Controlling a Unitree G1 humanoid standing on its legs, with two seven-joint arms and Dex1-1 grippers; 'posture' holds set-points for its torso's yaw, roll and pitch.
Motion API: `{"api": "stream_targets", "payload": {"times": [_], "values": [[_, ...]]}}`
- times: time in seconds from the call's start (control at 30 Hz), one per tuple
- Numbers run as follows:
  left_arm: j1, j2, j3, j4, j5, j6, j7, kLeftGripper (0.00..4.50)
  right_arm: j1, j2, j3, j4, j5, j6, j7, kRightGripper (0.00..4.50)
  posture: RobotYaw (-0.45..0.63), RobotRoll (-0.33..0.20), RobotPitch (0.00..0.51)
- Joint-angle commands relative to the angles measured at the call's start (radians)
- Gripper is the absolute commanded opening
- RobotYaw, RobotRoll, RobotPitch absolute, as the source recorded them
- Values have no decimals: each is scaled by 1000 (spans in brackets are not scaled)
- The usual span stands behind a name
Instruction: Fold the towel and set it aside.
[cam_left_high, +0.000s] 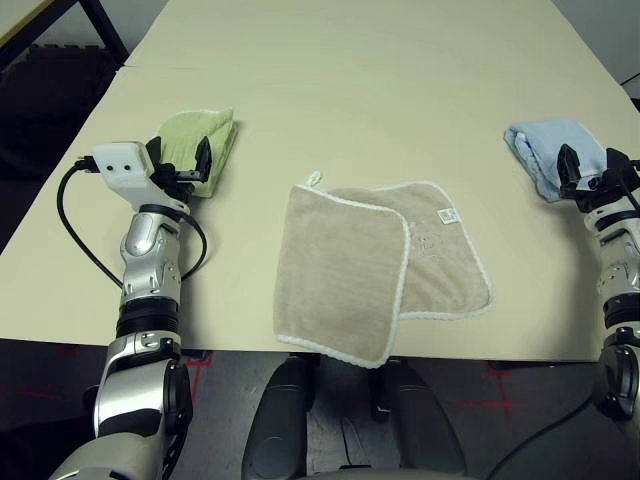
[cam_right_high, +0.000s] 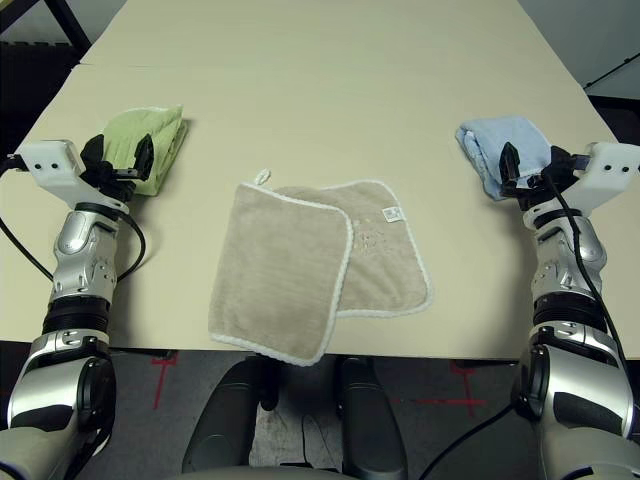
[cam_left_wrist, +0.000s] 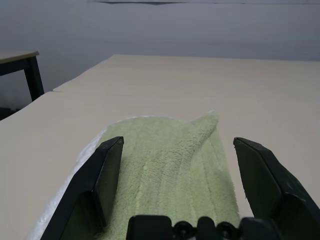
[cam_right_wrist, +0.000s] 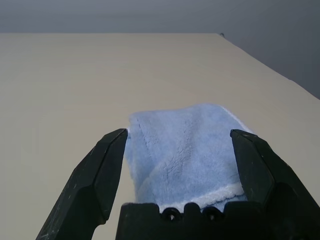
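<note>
Midway between left gripper (cam_left_high: 178, 160) and right gripper (cam_right_high: 527, 165): towel (cam_left_high: 380, 268), untouched.

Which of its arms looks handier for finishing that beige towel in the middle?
Left, probably, though narrowly. The beige towel is half folded, its doubled flap lying toward the left end effector. The right end effector is farther out, by the blue towel. Both are open and empty.

Towel (cam_left_high: 350, 270) ctr frame: beige w/ white edging, white label. Upper-left towel (cam_left_high: 205, 140) lt green; upper-right towel (cam_left_high: 545, 150) lt blue. Table (cam_left_high: 350, 80) cream.
</note>
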Motion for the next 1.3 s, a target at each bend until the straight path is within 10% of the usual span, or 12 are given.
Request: {"api": "stream_targets", "payload": {"times": [0.03,0.63,1.3], "values": [[20,10,2,13,8,1,-3,4475,4,-7,-3,15,-3,-5,-2,4500,-17,0,257],[11,13,-24,-12,-13,5,-111,4475,-7,-6,-3,17,0,-1,-9,4500,-23,0,253],[4,194,-231,-99,-80,256,-846,4475,-40,-33,83,17,-27,51,197,4500,3,0,282]]}}
